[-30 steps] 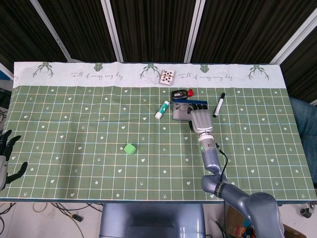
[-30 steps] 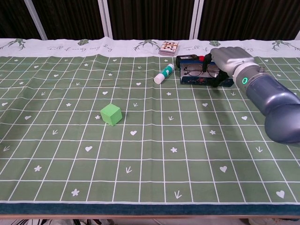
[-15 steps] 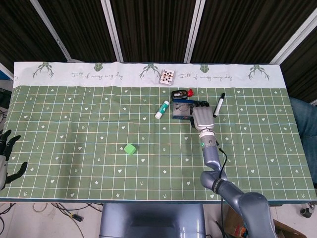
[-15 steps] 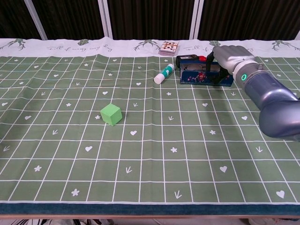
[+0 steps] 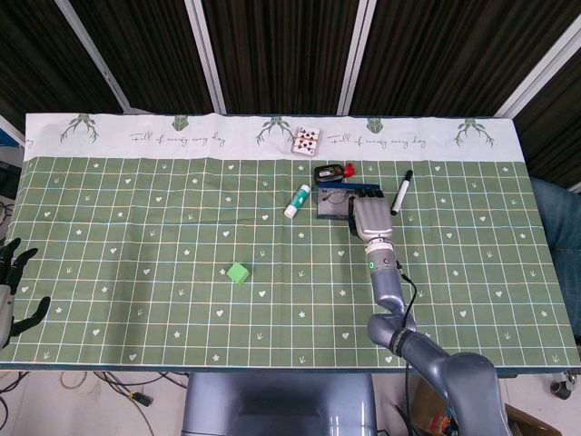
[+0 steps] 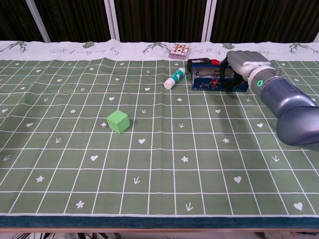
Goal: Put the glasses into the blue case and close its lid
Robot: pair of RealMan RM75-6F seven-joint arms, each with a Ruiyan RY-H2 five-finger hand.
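The blue case stands at the back right of the table, its patterned lid tilted up toward the chest camera. My right hand curls over the lid's top edge and grips it. From the head view, the case shows its grey inside just left of my right hand, and the dark glasses lie in it. In the chest view the lid hides only the lower part of the glasses. My left hand hangs open at the table's far left edge, holding nothing.
A white glue stick lies just left of the case. Behind the case are a black device and a patterned card box. A black marker lies to the case's right. A green cube sits mid-table.
The lid has swung up from lying open and now covers the lower part of the glasses in the chest view. My right hand has shifted slightly back with it. The left hand has not moved.
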